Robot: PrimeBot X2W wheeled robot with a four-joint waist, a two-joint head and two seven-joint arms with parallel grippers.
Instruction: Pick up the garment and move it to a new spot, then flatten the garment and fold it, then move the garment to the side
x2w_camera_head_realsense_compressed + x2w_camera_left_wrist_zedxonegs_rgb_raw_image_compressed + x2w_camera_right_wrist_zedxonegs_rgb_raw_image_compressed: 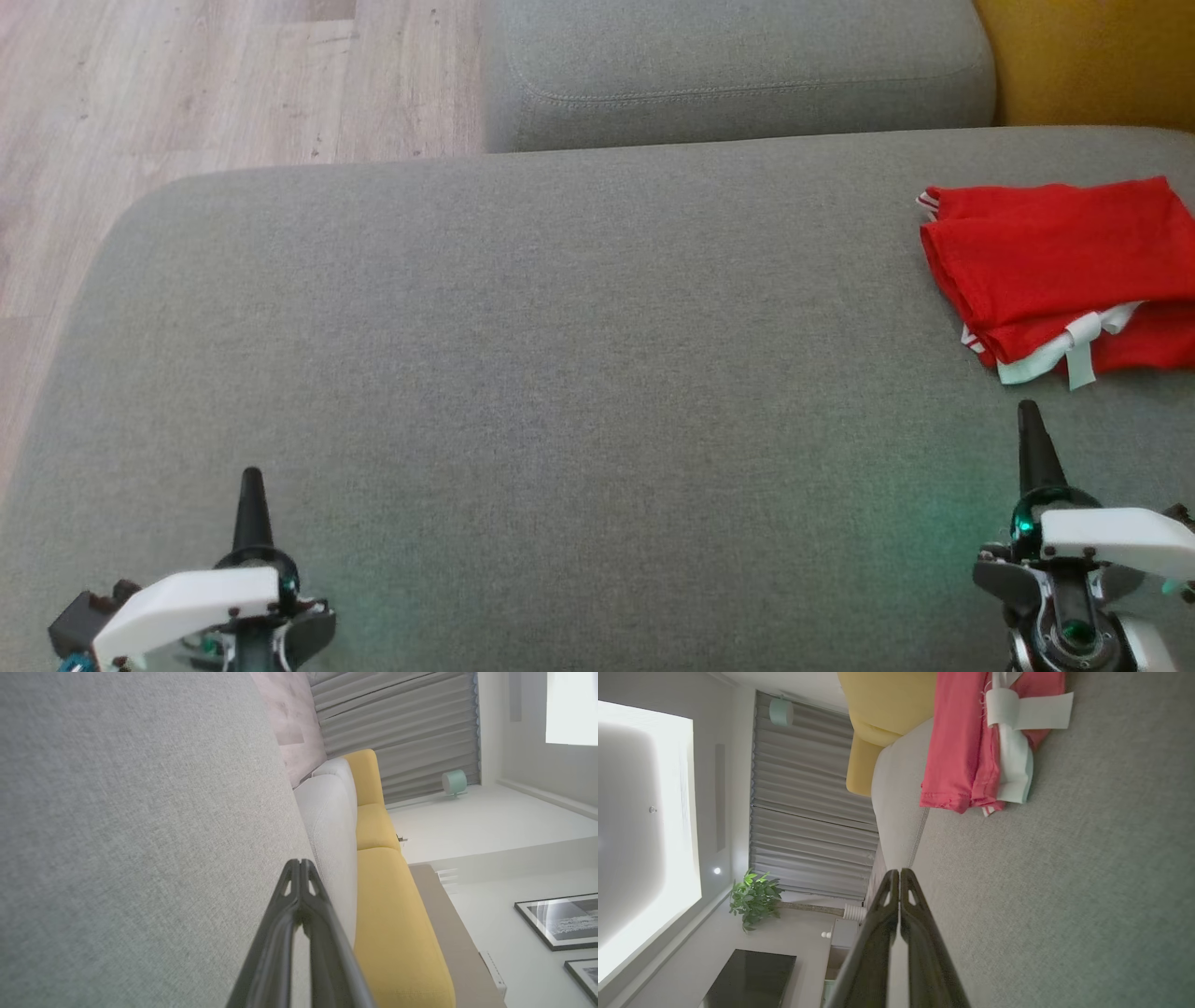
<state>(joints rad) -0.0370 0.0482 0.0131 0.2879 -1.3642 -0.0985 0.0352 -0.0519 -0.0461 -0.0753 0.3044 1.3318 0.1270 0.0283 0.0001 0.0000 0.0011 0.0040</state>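
Red garment (1055, 266) lies just beyond right gripper (1028, 413); it and left gripper (252, 478) point forward, closed empty.

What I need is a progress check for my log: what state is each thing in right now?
Garment: folded, lying on the right side of the cushion, no gripper touching it.
Left gripper: shut, empty, over bare cushion.
Right gripper: shut, empty, just short of the garment.
Curtain: drawn shut.
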